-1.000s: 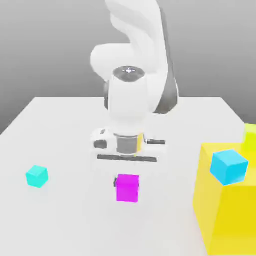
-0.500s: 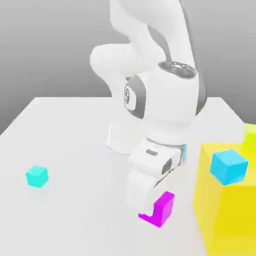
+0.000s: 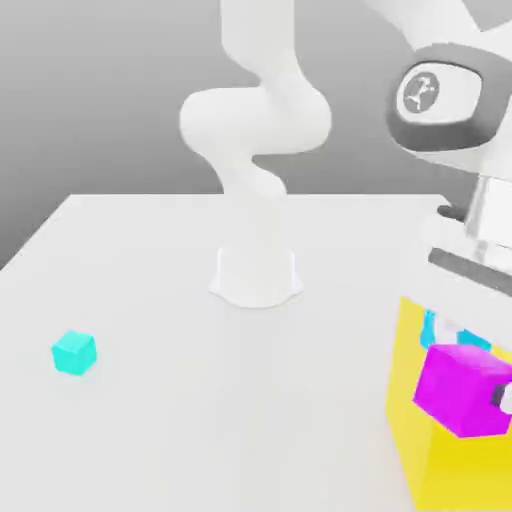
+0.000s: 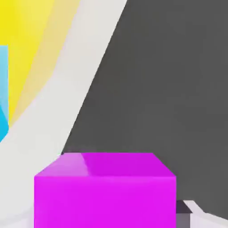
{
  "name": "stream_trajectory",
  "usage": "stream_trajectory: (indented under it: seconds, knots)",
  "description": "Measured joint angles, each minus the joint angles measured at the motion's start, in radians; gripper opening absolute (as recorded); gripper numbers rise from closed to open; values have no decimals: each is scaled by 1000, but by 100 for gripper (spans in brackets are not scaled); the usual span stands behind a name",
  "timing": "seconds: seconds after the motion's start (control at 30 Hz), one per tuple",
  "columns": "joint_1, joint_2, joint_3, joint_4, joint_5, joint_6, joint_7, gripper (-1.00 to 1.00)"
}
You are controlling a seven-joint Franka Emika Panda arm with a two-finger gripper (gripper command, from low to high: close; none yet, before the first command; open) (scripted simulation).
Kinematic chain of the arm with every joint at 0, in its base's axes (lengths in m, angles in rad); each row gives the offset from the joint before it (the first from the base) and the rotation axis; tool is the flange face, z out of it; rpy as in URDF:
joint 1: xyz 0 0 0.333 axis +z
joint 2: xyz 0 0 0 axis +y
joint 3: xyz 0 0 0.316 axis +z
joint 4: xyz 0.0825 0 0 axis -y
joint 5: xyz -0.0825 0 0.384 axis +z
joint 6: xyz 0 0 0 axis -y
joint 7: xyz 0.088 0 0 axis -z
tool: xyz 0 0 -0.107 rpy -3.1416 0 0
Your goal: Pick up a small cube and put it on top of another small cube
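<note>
1. The pick-up is done: the magenta small cube [image 3: 464,388] is off the table [image 3: 180,300] and hangs in the air at the exterior view's right, nearest the camera. It sits in front of the big yellow block [image 3: 408,400] near the table's front corner on that side.
2. The end effector [image 3: 500,398] is clenched on the magenta cube; in the hand view the cube [image 4: 105,189] sits close under the camera, with a bit of a dark finger [image 4: 183,208] showing beside it.
3. Just behind the carried cube, a sliver of the sky-blue cube [image 3: 474,340] peeks out on top of the yellow block. The hand view shows it [image 4: 3,89] off to one side of the magenta cube, so the two are probably not yet lined up.
4. What is left, as I judge it: centre the magenta cube over the blue one, lower it, and let go.
5. The arm rises from its base [image 3: 255,275] at the table's middle, loops up and over, and its grey-ringed wrist [image 3: 440,100] comes down from above at the exterior view's right.
6. The turquoise cube [image 3: 73,352] lies well apart, near the table's opposite edge, untouched.
</note>
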Motion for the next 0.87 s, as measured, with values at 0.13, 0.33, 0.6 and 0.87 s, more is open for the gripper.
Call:
stream_trajectory:
  seconds: [0.13,0.33,0.6,0.87]
  knots:
    - [51,-71,25,-29,85,-80,177,-100]
    - [113,-203,51,-89,266,-179,445,-100]
    - [167,-398,70,-177,571,-291,738,-100]
    - [161,-349,86,-284,587,-140,779,100]
